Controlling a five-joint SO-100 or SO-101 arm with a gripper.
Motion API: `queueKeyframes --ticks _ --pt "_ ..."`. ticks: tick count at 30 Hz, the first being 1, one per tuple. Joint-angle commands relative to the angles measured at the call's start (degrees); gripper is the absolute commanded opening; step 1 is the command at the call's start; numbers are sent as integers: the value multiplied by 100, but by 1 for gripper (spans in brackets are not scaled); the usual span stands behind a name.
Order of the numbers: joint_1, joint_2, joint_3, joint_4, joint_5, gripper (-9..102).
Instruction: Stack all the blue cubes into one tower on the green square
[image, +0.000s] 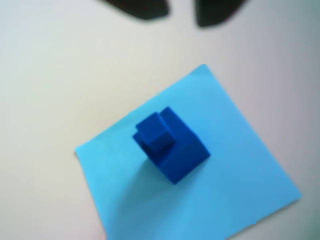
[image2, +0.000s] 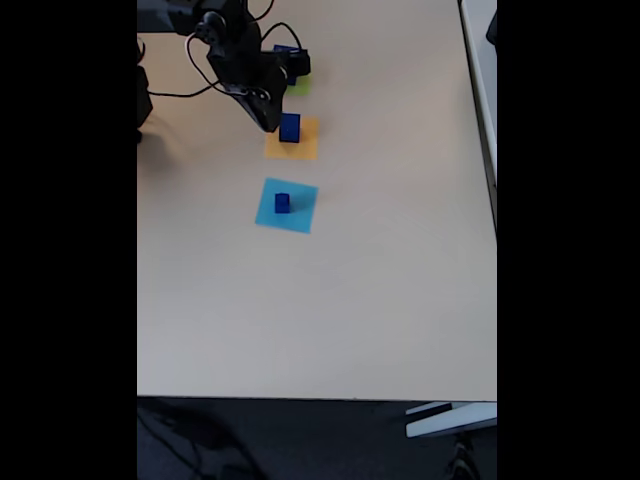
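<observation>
Two dark fingertips (image: 145, 9) sit apart at the wrist view's top edge, gripper (image: 182, 12) seemingly released; below, small blue cube (image: 156, 135) with a knob-like top stands on light-blue square (image: 235, 180); another cube (image2: 290, 127) occupies orange square (image2: 305, 148); green square (image2: 300, 86) lies behind the arm.

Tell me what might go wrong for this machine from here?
Two risks stand out. On the light-blue square a small blue cube has a knob-like top, so a clumsy grab could knock it over. In the fixed view the arm hangs right beside the blue cube on the orange square, and the green square is mostly hidden behind it, so a careless swing could bump that cube. The wrist view is blurry, too.
</observation>
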Motion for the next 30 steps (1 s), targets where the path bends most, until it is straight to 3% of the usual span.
queueKeyframes --ticks 1,12,30 --pt "0 44 -316 -97 308 0" --pt "62 44 -290 -97 1195 0" --pt "-9 26 158 -659 1257 0"
